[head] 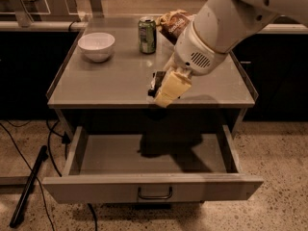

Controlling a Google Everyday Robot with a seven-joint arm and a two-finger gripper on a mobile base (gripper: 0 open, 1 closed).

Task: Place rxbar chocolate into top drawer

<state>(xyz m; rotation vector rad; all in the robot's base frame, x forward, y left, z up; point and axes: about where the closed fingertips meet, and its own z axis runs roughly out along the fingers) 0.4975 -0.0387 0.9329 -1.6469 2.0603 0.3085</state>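
My gripper (162,91) hangs over the front edge of the cabinet top, above the open top drawer (153,189). Its cream fingers are shut on the rxbar chocolate (156,83), a small dark bar that shows only partly between them. The drawer is pulled out wide, its grey inside is bare, and a curved metal handle (155,194) sits centred on its front panel. My arm's shadow falls on the drawer floor.
On the cabinet top (110,81) stand a white bowl (96,45) at the back left, a green can (147,34) at the back middle and a crinkled brown chip bag (174,23) behind my arm. A dark pole (28,186) and cables lie on the floor at left.
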